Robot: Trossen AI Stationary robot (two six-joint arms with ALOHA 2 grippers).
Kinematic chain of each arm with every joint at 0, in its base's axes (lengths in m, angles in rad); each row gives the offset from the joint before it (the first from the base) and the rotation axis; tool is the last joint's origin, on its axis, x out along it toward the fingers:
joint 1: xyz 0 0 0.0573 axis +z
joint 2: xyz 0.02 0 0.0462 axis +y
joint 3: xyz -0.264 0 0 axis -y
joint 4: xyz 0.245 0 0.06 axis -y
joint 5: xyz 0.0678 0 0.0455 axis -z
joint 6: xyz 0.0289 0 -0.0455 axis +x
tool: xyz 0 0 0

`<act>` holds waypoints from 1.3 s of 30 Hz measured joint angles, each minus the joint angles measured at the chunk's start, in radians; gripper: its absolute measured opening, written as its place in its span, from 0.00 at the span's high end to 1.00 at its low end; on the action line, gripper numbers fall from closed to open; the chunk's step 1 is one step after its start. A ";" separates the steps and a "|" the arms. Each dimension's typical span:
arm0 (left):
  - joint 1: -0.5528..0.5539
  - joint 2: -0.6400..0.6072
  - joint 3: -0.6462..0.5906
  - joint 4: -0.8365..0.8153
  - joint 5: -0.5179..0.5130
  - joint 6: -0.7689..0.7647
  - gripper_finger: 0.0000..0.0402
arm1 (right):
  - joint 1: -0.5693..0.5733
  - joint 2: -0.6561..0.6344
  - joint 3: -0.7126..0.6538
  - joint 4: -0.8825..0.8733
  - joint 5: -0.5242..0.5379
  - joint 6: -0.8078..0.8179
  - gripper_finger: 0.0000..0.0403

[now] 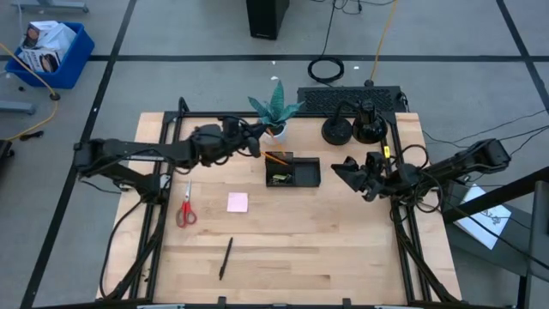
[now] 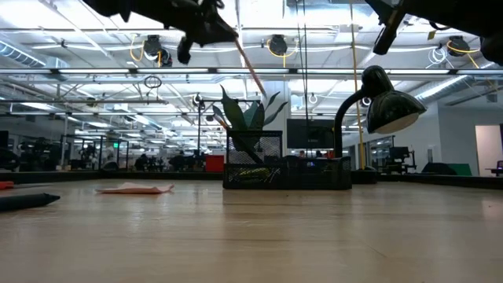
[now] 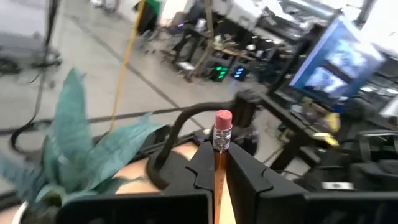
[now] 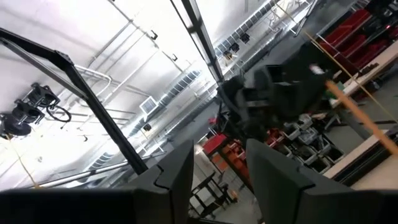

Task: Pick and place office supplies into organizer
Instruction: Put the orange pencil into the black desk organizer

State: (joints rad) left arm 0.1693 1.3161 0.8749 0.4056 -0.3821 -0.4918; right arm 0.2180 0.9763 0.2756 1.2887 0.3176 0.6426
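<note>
While the high view shows a black pen (image 1: 226,257), red-handled scissors (image 1: 185,209) and pink sticky-note pad (image 1: 238,202) lying on the pale wooden table (image 1: 343,249), both it and the left wrist view show the left gripper (image 3: 220,163) clamped on an orange pencil (image 3: 221,146) — above the black divided organizer (image 1: 292,171). Farther right, the right gripper (image 4: 217,163) hangs parted, empty.

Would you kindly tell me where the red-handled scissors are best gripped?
Grip the scissors from straight above, at the narrow blades just beyond the red handle loops. They lie flat on the table, blades pointing away, so the gripper should close across that slim section.
</note>
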 joint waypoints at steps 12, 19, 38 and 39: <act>0.035 0.145 0.000 0.006 -0.042 -0.041 0.95 | 0.000 -0.028 0.000 -0.035 -0.005 0.017 0.67; 0.034 0.244 0.000 0.028 -0.060 -0.073 0.97 | 0.000 -0.028 0.000 -0.038 -0.005 0.026 0.67; 0.031 0.352 0.000 0.113 -0.040 -0.121 0.88 | -0.003 -0.027 0.000 -0.058 0.000 0.024 0.67; 0.033 0.352 0.000 0.112 -0.036 -0.121 0.86 | -0.003 -0.027 0.000 -0.064 0.001 0.025 0.67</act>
State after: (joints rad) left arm 0.2019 1.6680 0.8749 0.5180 -0.4179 -0.6130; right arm 0.2150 0.9489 0.2756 1.2247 0.3182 0.6671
